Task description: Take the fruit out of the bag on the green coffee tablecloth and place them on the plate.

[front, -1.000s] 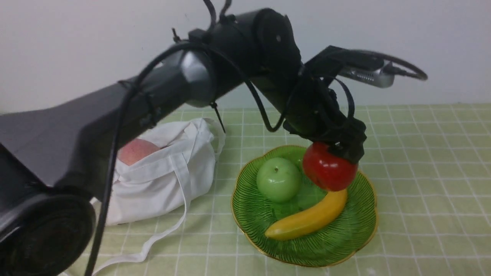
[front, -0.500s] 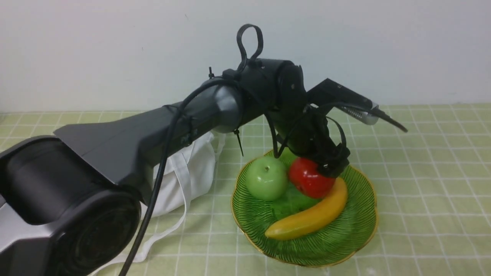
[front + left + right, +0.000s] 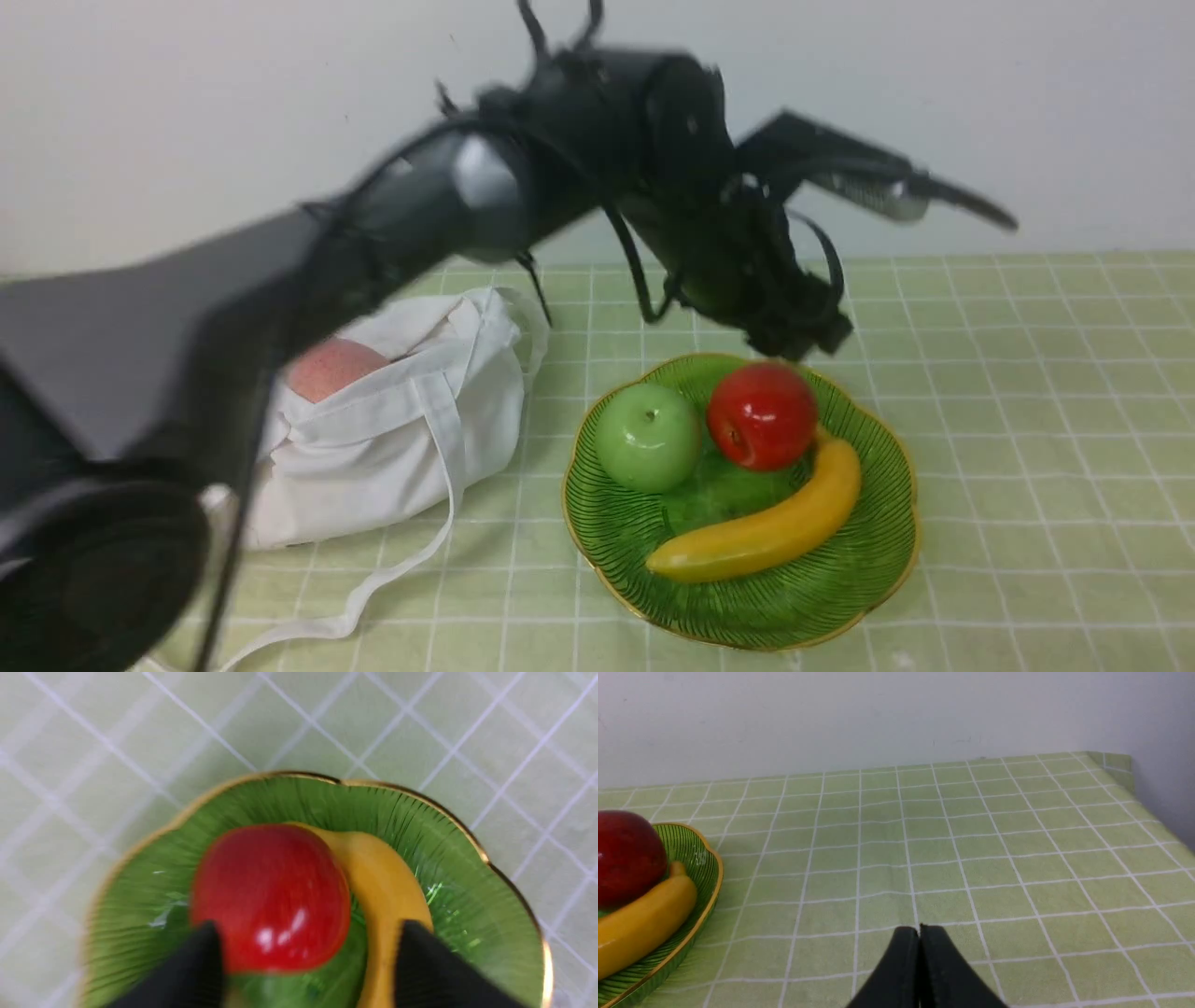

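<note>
Above the plate (image 3: 747,616), the left tool (image 3: 308,956) is open and empty; lift clear, avoiding the red apple (image 3: 763,415).

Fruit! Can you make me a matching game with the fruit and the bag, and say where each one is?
1. red apple
2. banana
3. pinkish fruit
4. white bag

A. peeking out of the bag
B. on the tablecloth, left of the plate
C. on the plate, curved and yellow
D. on the plate, right beside the green apple

Right pairs: 1-D, 2-C, 3-A, 4-B
</note>
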Available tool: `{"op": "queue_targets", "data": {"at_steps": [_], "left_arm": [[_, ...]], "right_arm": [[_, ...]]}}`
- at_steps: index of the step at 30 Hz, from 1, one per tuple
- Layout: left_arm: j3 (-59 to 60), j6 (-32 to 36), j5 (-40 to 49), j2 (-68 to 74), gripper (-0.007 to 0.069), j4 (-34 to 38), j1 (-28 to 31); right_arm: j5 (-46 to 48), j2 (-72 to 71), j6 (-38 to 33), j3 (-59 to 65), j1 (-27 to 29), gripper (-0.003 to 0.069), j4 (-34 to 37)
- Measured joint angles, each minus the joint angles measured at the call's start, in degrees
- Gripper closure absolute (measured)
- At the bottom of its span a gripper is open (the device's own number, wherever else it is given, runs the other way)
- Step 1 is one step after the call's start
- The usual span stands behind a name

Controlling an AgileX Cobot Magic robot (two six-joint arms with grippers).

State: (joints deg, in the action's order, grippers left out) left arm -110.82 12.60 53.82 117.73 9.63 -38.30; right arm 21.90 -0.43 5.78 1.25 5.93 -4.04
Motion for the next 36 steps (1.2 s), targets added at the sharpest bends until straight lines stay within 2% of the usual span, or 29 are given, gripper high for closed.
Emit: {"op": "queue_targets", "data": {"at_steps": [1,2,3,6,10,15,21,27,31,36], "left_arm": [[0.0,-1.2,2.4,-4.3,0.0480,-2.4,0.0],[0.0,-1.6,3.2,-5.8,0.0532,-3.0,0.0],[0.0,-2.1,4.5,-8.4,0.0574,-3.9,0.0],[0.0,-2.8,7.9,-15.7,0.0621,-5.9,0.0],[0.8,-5.1,10.9,-25.9,0.0632,-7.3,0.0],[10.7,-10.8,8.6,-42.2,0.0632,-9.6,0.0],[32.0,-16.7,-4.6,-62.3,0.0632,-11.0,0.0],[55.8,-17.9,-19.1,-82.9,0.0632,-10.7,0.0],[65.4,-18.1,-21.3,-95.8,0.0632,-8.8,0.0],[72.0,-18.2,-22.5,-106.6,0.0632,-8.7,0.0]], "right_arm": [[0.0,0.0,0.0,0.0,0.0,0.0674,0.0],[0.0,0.0,0.0,0.0,0.0,0.0674,0.0],[0.0,0.0,0.0,0.0,0.0,0.0674,0.0],[0.0,0.0,0.0,0.0,0.0,0.0674,0.0],[0.0,0.0,0.0,0.0,0.0,0.0674,0.0],[0.0,0.0,0.0,0.0,0.0,0.0674,0.0],[0.0,0.0,0.0,0.0,0.0,0.0674,0.0],[0.0,0.0,0.0,0.0,0.0,0.0674,0.0],[0.0,0.0,0.0,0.0,0.0,0.0674,0.0],[0.0,0.0,0.0,0.0,0.0,0.0674,0.0]]}}
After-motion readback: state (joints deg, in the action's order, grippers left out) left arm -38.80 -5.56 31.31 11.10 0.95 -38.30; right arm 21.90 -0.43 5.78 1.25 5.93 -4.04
